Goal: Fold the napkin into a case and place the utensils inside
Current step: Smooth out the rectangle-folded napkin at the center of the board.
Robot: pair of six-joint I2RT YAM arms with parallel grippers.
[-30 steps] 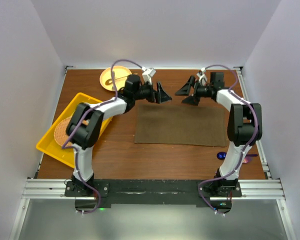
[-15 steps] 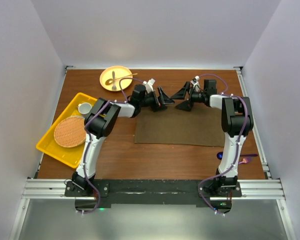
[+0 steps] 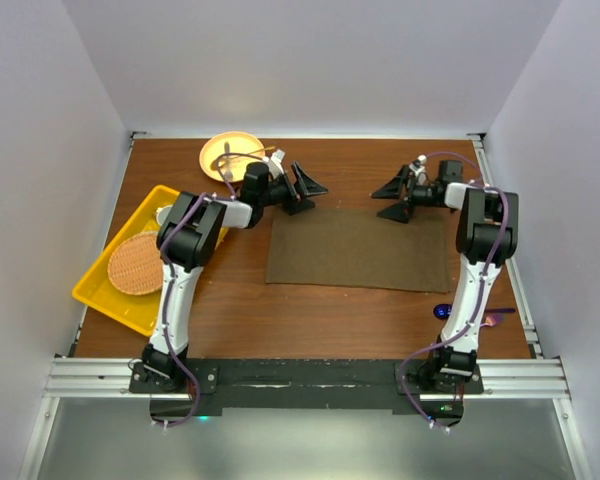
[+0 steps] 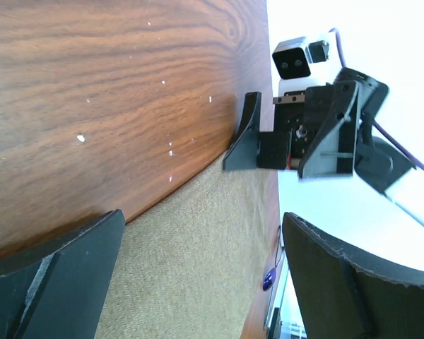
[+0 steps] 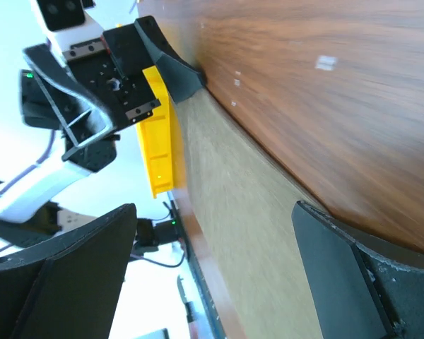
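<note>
- at the twelve o'clock edge of the napkin (image 3: 358, 250), my left end effector (image 3: 304, 190) and right end effector (image 3: 393, 198) have slid apart, toward eleven and one o'clock.
- both gape fully open, holding nothing; i judge the napkin is already folded in half.
- napkin lies flat mid-table (image 3: 240, 310): plain olive-brown, smooth, one rectangle.

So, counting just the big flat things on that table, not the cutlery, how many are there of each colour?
Yellow: 2, the plate and the tray.
Olive-brown: 1, the napkin.
Tan: 1, the woven mat, lying in the tray.
Total: 4.
</note>
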